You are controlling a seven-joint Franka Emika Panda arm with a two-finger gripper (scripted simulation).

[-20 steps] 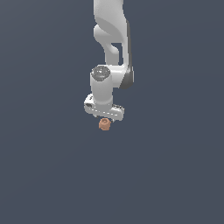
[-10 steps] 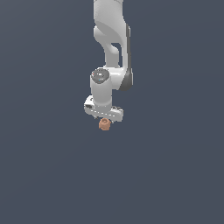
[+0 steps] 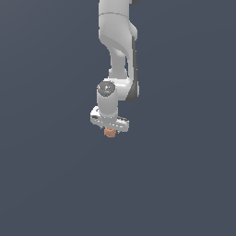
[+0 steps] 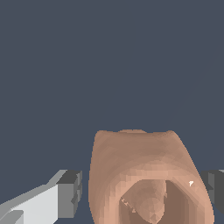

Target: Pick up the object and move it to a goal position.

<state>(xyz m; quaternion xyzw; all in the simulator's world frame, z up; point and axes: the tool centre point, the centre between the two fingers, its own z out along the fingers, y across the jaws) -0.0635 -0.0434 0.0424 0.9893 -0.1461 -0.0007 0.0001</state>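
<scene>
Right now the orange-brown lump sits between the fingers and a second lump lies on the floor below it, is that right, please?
Not quite. There is only one lump; the exterior view shows nothing else below the gripper, just plain dark ground. The rest holds: in the wrist view the lump sits between the fingers.

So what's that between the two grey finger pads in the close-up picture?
The orange-brown object fills the gap between the gripper fingers in the wrist view. In the exterior view it shows just beneath the gripper.
</scene>
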